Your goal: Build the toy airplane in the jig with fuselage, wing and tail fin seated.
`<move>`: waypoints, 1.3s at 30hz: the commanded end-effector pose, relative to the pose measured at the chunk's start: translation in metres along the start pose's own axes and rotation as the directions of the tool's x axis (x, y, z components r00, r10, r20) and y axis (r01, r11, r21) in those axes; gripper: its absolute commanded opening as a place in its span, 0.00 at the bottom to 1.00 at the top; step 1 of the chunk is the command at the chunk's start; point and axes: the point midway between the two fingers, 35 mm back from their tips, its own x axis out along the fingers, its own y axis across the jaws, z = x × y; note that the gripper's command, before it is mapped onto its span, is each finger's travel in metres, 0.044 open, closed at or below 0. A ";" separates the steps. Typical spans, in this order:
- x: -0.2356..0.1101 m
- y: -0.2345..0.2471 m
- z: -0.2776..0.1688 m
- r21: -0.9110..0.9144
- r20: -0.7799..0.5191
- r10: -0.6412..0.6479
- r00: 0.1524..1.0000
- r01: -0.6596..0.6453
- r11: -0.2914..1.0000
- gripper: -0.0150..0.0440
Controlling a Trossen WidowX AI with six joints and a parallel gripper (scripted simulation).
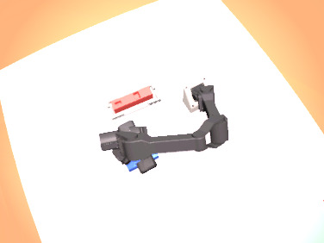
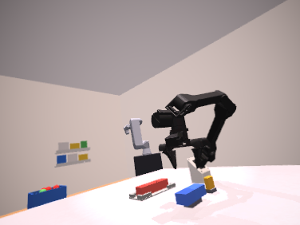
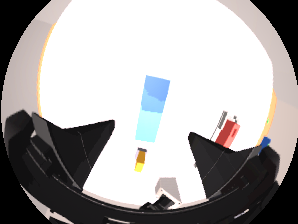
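The red fuselage [image 1: 131,99] [image 2: 152,187] [image 3: 228,134] lies lengthwise in the pale jig [image 2: 140,196] and looks level; two openings show in its top, with nothing in them. The blue wing [image 1: 131,167] [image 2: 191,195] [image 3: 153,105] lies apart from it, with a dark piece under it. The yellow tail fin [image 2: 209,183] [image 3: 140,161] stands beside the wing on a dark base; the arm hides it in the top view. My gripper [image 1: 137,146] [image 2: 188,167] [image 3: 152,128] is open and empty, high above the wing, which shows between the fingertips in the wrist view.
The white arm mount [image 1: 190,102] [image 2: 198,171] stands behind the tail fin. Off the table are a blue bin [image 2: 47,197], wall shelves [image 2: 73,151] with small blocks, and a pale second arm [image 2: 136,135] on a dark stand [image 2: 148,164].
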 end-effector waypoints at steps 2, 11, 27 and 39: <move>0.001 0.003 0.000 0.026 0.004 0.006 1.000 -0.007 1.000 1.00; 0.038 0.003 0.000 0.025 0.005 0.008 1.000 -0.008 1.000 1.00; 0.067 0.003 0.001 0.025 0.005 0.008 1.000 -0.008 1.000 1.00; 0.087 0.004 0.000 0.025 0.005 0.009 1.000 -0.009 1.000 1.00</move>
